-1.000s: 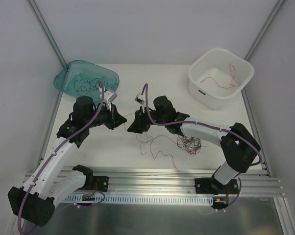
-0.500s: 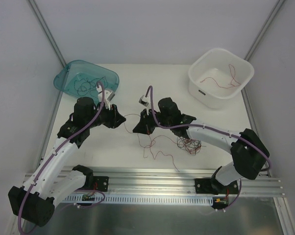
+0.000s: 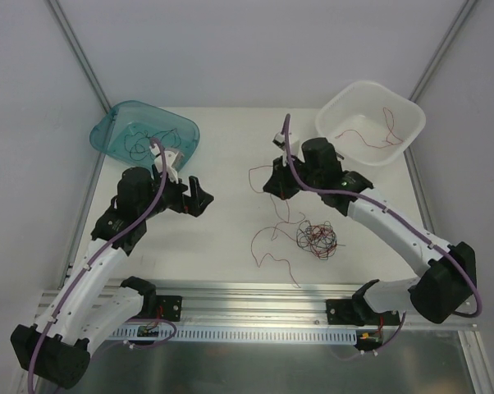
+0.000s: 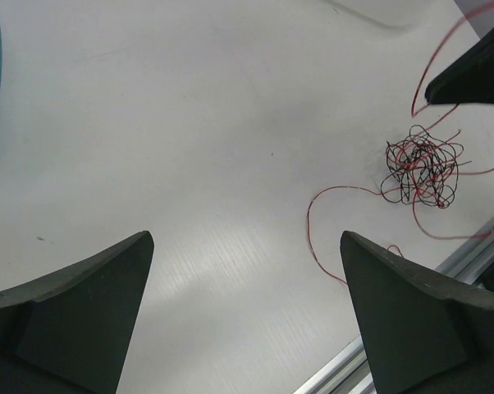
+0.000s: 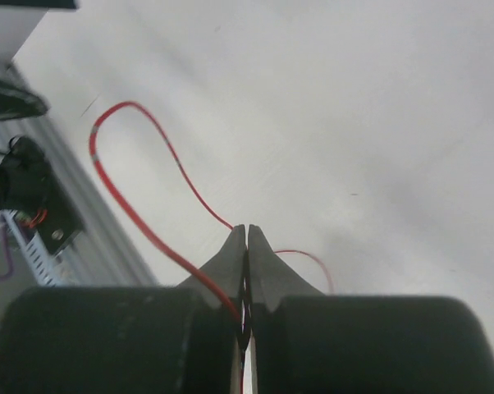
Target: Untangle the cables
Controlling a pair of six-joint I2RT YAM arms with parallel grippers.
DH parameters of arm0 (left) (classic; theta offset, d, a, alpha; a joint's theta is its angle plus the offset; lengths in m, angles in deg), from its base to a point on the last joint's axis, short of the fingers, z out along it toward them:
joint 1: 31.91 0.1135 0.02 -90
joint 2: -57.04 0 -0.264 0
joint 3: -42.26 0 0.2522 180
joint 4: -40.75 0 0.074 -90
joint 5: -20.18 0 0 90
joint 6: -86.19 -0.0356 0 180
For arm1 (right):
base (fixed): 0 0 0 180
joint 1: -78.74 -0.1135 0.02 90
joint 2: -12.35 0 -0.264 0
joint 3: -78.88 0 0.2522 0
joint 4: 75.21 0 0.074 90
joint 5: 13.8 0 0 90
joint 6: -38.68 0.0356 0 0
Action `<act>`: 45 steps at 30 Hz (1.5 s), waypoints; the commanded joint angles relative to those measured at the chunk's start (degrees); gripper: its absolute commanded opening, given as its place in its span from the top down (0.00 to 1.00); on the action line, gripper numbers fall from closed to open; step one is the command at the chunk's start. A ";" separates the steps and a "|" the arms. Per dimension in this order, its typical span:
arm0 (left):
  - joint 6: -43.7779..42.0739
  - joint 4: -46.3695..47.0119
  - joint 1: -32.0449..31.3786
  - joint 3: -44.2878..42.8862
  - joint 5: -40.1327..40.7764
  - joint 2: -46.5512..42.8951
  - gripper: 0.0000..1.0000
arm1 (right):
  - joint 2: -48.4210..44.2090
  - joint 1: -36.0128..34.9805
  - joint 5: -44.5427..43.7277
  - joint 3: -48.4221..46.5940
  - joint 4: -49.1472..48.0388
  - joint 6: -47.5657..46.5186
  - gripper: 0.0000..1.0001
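Observation:
The cables [image 3: 316, 239] lie as a small wiry ball of red and black strands right of the table's middle, also in the left wrist view [image 4: 419, 168]. My right gripper [image 3: 269, 184] hovers up and left of the ball, shut on a single red strand [image 5: 116, 176] that enters between its closed fingertips [image 5: 247, 234]. The strand curls beside the gripper and trails down toward a loose red strand [image 3: 272, 246] on the table. My left gripper [image 3: 201, 197] is wide open and empty [image 4: 245, 246] over bare table, well left of the ball.
A teal bin [image 3: 107, 123] at the back left holds several dark strands. A white bin [image 3: 404, 105] at the back right holds a red strand. The aluminium rail [image 3: 255, 300] runs along the near edge.
My right gripper closed on the red strand and moved up and right toward the white bin, pulling the strand along. My left gripper opened wide and drew back left.

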 commanded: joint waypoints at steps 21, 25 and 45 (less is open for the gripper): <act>-0.42 3.70 -0.11 0.96 -1.14 1.29 0.01 | 9.44 33.52 -28.18 -35.35 4.73 2.32 0.99; -0.68 3.43 -0.11 0.96 -0.79 2.52 0.01 | 16.55 36.87 -28.88 -38.86 -0.64 3.82 0.99; -0.95 2.82 -0.11 0.00 -2.81 7.00 0.01 | 19.77 40.83 -31.26 -37.30 4.53 3.12 0.01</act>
